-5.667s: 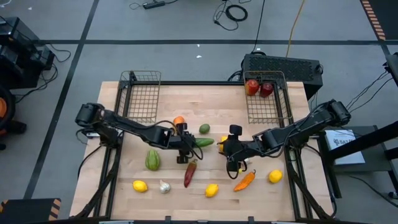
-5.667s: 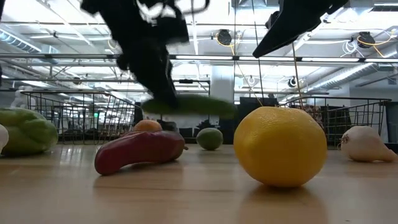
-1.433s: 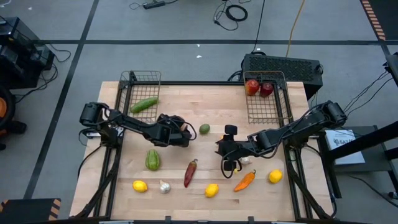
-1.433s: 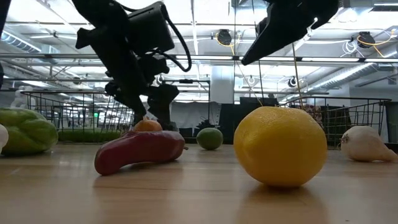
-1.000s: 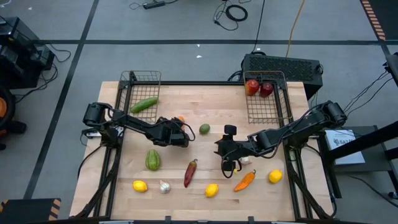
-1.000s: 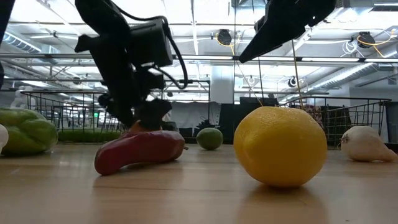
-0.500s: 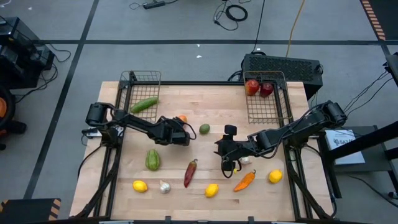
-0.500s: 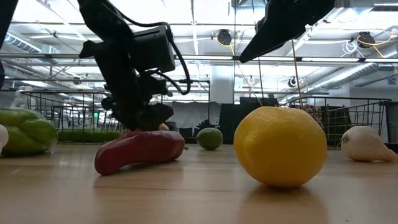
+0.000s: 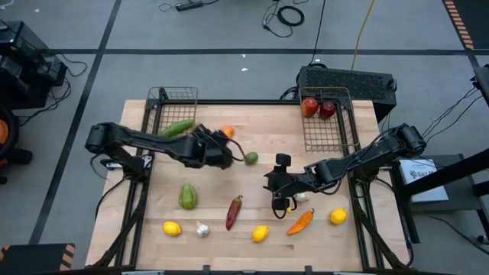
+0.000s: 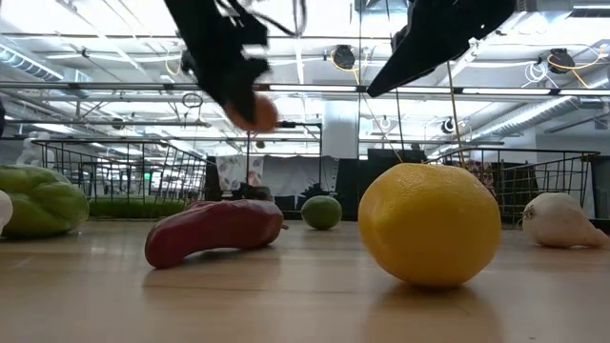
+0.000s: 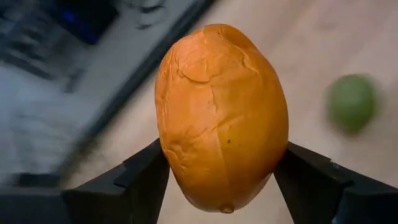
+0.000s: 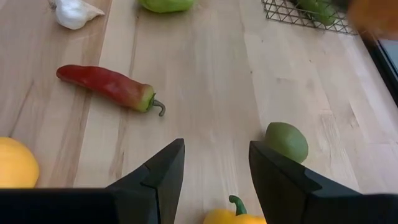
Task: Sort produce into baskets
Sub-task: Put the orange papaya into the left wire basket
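Plainly, left gripper (image 11: 221, 186) fingers (image 11: 140, 177) clamp an unlabelled orange mango (image 11: 221, 115)

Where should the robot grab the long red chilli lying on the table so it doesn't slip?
Probably around the thick middle of the red chilli, coming straight down from above. It lies flat on the bare table with open wood on both long sides, so the fingers can go one on each side. The stem end is thin and would likely slip out.
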Robot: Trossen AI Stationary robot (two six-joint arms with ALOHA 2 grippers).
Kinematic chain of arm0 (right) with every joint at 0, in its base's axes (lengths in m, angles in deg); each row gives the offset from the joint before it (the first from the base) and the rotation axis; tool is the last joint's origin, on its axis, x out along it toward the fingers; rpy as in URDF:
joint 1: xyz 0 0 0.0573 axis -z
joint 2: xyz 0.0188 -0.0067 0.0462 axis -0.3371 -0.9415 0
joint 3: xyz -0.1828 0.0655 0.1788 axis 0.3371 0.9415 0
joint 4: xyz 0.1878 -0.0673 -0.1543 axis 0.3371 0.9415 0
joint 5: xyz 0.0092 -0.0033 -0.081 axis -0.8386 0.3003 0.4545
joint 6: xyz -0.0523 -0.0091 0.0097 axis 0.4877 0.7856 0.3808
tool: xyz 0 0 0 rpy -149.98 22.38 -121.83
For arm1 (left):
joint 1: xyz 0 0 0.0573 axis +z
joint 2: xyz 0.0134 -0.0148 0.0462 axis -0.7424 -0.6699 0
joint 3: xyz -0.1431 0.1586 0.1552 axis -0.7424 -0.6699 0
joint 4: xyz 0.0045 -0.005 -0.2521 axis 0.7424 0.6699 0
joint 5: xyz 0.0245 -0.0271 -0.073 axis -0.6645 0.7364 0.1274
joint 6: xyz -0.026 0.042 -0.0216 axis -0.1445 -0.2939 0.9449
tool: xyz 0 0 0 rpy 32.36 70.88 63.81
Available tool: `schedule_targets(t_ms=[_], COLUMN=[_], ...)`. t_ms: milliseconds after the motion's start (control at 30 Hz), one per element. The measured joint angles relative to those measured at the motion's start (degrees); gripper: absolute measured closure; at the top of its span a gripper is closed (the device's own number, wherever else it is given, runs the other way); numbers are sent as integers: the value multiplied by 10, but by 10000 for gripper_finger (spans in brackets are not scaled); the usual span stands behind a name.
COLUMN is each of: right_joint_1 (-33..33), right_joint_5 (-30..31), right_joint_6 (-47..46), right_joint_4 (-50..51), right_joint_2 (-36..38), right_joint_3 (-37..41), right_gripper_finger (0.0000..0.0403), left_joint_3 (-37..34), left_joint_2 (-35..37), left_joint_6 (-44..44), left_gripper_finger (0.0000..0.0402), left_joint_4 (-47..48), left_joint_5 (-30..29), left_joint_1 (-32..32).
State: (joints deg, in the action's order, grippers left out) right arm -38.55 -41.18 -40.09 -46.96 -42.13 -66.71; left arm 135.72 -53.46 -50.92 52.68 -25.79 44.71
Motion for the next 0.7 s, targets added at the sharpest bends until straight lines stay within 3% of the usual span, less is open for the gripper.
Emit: schedule_targets(t_ms=[167, 400, 700], right_joint_1=[0, 0, 0], right_joint_5=[-14, -14, -14], right_joint_6=[-3, -3, -11], right_joint_4=[2, 0, -4], right_joint_2=[0, 0, 0], right_joint_3=[0, 0, 0], right_gripper_finger=[232, 232, 232], left_joint_3=[50, 52, -8], left_joint_2=[82, 193, 218], left_joint_6=[11, 62, -34], left_gripper_finger=[134, 135, 127], left_joint_4=[173, 339, 368], left_joint_5=[-21, 4, 94], left_joint_1=[13, 62, 144])
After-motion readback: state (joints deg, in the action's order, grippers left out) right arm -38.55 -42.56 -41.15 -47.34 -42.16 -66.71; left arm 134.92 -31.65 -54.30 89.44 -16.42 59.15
